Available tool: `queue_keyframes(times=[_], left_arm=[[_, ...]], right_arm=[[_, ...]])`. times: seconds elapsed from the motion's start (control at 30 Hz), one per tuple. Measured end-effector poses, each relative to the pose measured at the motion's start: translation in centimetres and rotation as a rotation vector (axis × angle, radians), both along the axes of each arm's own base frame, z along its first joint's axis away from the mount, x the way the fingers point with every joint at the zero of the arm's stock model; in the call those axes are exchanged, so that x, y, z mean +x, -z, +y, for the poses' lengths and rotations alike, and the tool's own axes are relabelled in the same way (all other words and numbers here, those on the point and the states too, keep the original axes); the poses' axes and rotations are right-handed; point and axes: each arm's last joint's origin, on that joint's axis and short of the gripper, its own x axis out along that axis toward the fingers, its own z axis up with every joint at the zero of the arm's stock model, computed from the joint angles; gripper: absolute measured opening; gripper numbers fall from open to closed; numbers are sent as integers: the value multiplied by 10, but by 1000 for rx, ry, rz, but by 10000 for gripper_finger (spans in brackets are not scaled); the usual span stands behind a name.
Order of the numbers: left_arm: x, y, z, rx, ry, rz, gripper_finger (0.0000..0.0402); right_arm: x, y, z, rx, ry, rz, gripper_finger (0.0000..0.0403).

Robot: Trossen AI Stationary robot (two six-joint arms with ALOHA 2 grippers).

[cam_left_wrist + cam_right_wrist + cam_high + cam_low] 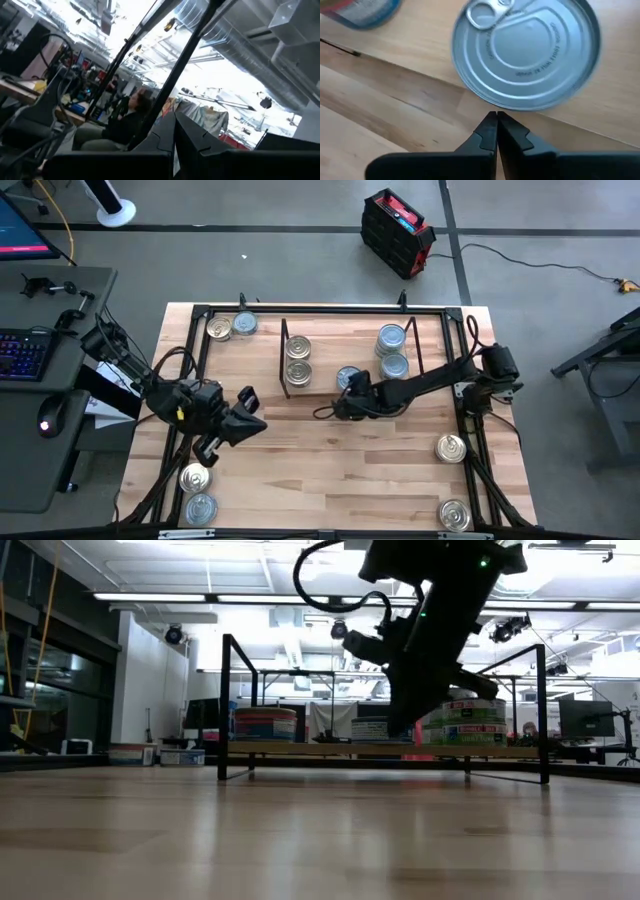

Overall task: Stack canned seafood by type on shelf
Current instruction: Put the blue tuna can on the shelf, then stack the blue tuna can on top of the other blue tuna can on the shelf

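Observation:
The shelf (330, 330) is a light board with black brackets along the table's far side, and several tins stand on it. Gold-lidded tins (298, 358) sit at its left end and silver ones (392, 350) to the right. A silver-lidded tin (527, 50) lies flat at the board's near edge (348, 377). My right gripper (496, 120) is shut and slants down right in front of this tin (340, 405). My left gripper (174, 127) is shut and tipped upward over the table's left part (245, 410), holding nothing. My right gripper's shut fingertips (490, 122) stand right at the near rim (495, 106) of the silver-lidded tin, coming slanting down from the table's right side. I cannot tell whether they touch it. The tin lies flat on the shelf board.
Two loose tins (197, 490) lie at the table's near left and two more (453, 480) at its near right. An upright black bracket (284, 350) stands at each end of the shelf. In the low view my right arm (430, 640) hangs before the shelf (380, 750).

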Motion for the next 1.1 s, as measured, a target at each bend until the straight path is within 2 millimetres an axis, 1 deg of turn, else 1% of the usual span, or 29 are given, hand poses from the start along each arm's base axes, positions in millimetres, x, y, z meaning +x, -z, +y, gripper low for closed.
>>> queue_keyframes(times=[0.3,0.63,0.73,0.93,1.03,1.1], left_arm=[[1,0,1,60,-35,-4,1],[2,-1,5,55,-53,-11,1],[2,-2,5,47,-50,-14,1],[1,-2,6,33,-46,-19,1],[1,-2,5,30,-43,-17,1],[1,-1,4,35,-37,-10,1]], right_arm=[[1,0,-16,-35,32,11,0],[6,-2,-31,-66,89,-33,0],[6,-3,-39,-103,123,-42,0],[9,-4,-56,-102,173,-69,0],[10,-6,-57,-66,121,-67,0],[11,-12,-50,-63,60,-58,0]])
